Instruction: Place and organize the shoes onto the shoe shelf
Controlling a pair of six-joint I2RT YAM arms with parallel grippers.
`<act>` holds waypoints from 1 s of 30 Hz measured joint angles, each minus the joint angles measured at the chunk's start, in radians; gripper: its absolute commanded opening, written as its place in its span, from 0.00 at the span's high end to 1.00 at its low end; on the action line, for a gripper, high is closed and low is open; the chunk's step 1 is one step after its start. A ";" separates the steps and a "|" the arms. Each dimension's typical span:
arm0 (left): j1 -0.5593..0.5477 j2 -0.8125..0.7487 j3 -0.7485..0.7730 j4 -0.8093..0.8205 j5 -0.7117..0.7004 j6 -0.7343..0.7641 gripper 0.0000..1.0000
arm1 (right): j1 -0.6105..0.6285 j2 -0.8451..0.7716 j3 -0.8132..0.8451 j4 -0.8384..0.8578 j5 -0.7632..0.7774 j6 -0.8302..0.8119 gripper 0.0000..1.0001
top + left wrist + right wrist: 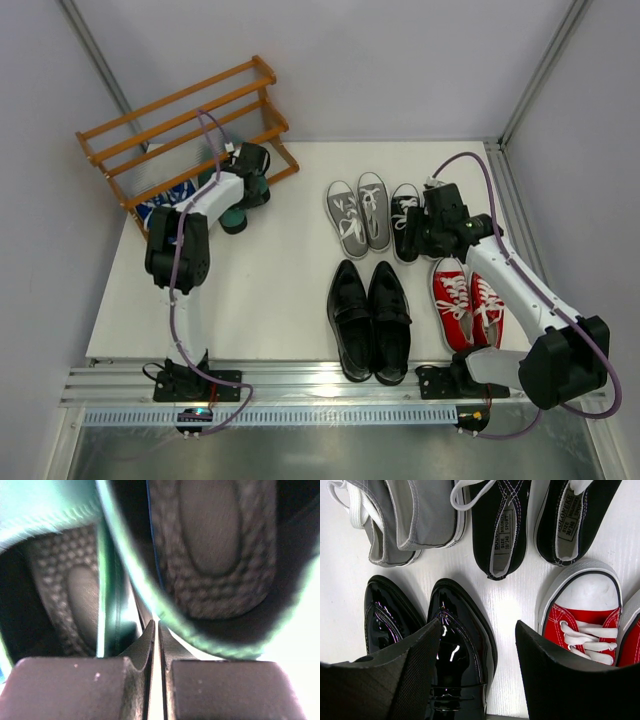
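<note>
The orange-brown shoe shelf (180, 110) stands at the back left, with blue sneakers (158, 207) at its foot. My left gripper (252, 185) is shut and empty between the dark green loafers (235, 215) just in front of the shelf. In the left wrist view the gripper (155, 626) sits between both loafer openings (215, 540). My right gripper (415, 232) is open and empty. In the right wrist view it (479, 625) hovers over the floor between a black leather loafer (457, 645) and a red sneaker (582, 625).
Grey sneakers (360, 215) and black-and-white sneakers (405, 220) lie at mid-table. The black loafers (372, 320) and red sneakers (467, 300) lie nearer the front. White walls enclose the back and sides. A metal rail (330, 385) runs along the near edge.
</note>
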 measured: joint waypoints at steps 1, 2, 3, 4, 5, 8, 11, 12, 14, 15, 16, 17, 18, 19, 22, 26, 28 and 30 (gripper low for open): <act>0.003 -0.005 0.004 0.010 0.000 0.000 1.00 | 0.000 0.000 0.000 0.003 0.000 0.000 0.37; 0.007 -0.012 0.004 0.018 0.000 -0.001 1.00 | 0.000 0.000 0.000 0.004 0.000 0.000 0.37; 0.010 -0.019 0.002 0.026 -0.002 0.000 1.00 | 0.000 0.000 0.000 0.006 -0.001 0.000 0.37; 0.013 -0.026 -0.005 0.037 -0.003 0.001 1.00 | 0.000 0.000 0.000 0.007 -0.001 0.000 0.37; 0.017 -0.038 -0.015 0.050 -0.002 0.000 1.00 | 0.000 0.000 0.000 0.009 -0.002 0.000 0.37; 0.019 -0.061 -0.024 0.045 -0.002 -0.009 0.98 | 0.000 0.000 0.000 0.012 -0.004 -0.003 0.36; 0.015 -0.103 -0.057 0.045 0.005 -0.032 0.41 | 0.000 0.000 0.000 0.014 -0.004 -0.008 0.35; 0.009 -0.143 -0.101 0.059 0.010 -0.050 0.37 | 0.000 0.000 0.000 0.016 -0.005 -0.008 0.33; -0.008 -0.214 -0.167 0.064 0.015 -0.081 0.28 | 0.000 0.001 0.000 0.020 -0.008 -0.008 0.32; -0.016 -0.258 -0.199 0.058 0.014 -0.093 0.25 | 0.000 0.001 0.000 0.022 -0.009 -0.009 0.32; -0.020 -0.291 -0.214 0.047 0.013 -0.106 0.22 | 0.000 0.002 0.000 0.022 -0.012 -0.008 0.31; -0.021 -0.325 -0.219 0.037 0.008 -0.117 0.20 | 0.000 0.003 0.000 0.022 -0.013 -0.009 0.31; -0.020 -0.349 -0.219 0.034 0.001 -0.128 0.19 | 0.000 0.006 0.000 0.022 -0.016 -0.010 0.30; -0.018 -0.375 -0.219 0.034 -0.009 -0.140 0.18 | 0.000 0.010 0.000 0.023 -0.017 -0.011 0.30; -0.014 -0.440 -0.219 0.029 -0.042 -0.171 0.16 | 0.000 0.019 0.000 0.022 -0.018 -0.015 0.30; -0.013 -0.490 -0.231 0.016 -0.111 -0.211 0.14 | 0.000 0.020 0.000 0.023 -0.022 -0.016 0.30; -0.010 -0.470 -0.229 -0.001 -0.132 -0.221 0.14 | 0.000 0.020 0.000 0.023 -0.025 -0.016 0.30; -0.006 -0.418 -0.229 -0.019 -0.143 -0.226 0.13 | 0.000 0.020 0.000 0.023 -0.026 -0.016 0.30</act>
